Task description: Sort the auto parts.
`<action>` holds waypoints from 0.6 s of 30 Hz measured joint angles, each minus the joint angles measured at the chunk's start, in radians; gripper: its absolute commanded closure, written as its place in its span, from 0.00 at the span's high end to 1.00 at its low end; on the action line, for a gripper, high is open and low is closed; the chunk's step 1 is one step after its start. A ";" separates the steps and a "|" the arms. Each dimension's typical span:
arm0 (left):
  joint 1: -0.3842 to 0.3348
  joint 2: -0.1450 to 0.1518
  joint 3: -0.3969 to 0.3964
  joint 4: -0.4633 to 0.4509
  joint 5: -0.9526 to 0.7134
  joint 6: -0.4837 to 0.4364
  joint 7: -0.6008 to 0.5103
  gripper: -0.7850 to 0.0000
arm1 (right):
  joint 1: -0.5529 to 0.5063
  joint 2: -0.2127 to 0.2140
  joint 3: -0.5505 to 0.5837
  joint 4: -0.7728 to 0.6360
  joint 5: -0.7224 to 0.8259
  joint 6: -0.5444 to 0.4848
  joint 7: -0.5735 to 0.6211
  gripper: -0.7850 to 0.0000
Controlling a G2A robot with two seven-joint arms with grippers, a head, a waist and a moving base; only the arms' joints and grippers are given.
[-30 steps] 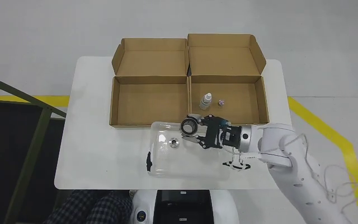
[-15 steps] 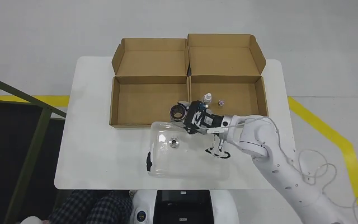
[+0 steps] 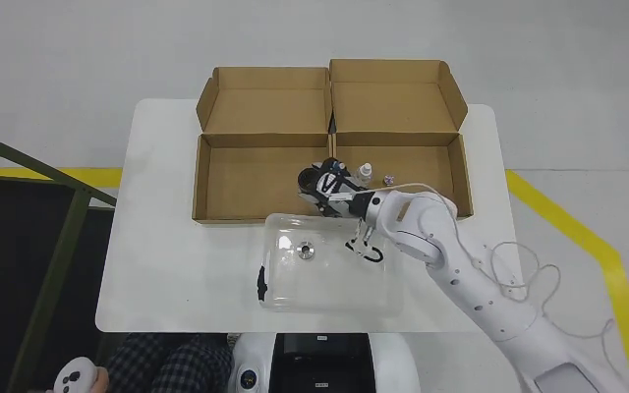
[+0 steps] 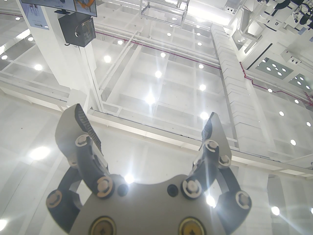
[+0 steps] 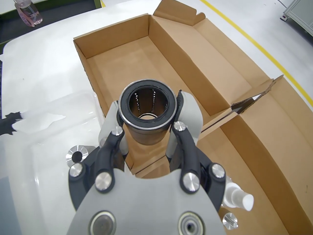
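Your right jaws clamp the bearing [image 5: 144,133] between them — the left box [image 5: 117,62] lies just below and beyond, apparently not touching it. Your left jaws stand wide apart — aimed at the ceiling [image 4: 156,74].

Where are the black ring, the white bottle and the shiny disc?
black ring [image 5: 146,124]: right wrist view, on its front rim, lower edge.
white bottle [image 5: 236,194]: right wrist view, on its spray head.
shiny disc [image 5: 83,149]: right wrist view, on its metal face beside the hole.
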 measured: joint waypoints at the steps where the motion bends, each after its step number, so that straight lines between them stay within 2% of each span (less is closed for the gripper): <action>1: 0.000 0.000 0.000 0.000 0.000 0.000 0.000 1.00 | 0.005 -0.003 -0.007 0.008 -0.004 0.006 0.003 0.00; 7: 0.000 0.000 0.000 0.000 0.000 0.000 0.000 1.00 | 0.038 -0.026 -0.047 0.061 -0.027 0.037 0.016 0.00; 17: 0.000 0.000 0.000 0.000 0.000 0.000 0.000 1.00 | 0.068 -0.055 -0.087 0.131 -0.070 0.062 0.041 0.10; 18: 0.000 0.000 0.000 0.000 0.000 0.000 0.000 1.00 | 0.071 -0.058 -0.091 0.136 -0.075 0.062 0.043 0.13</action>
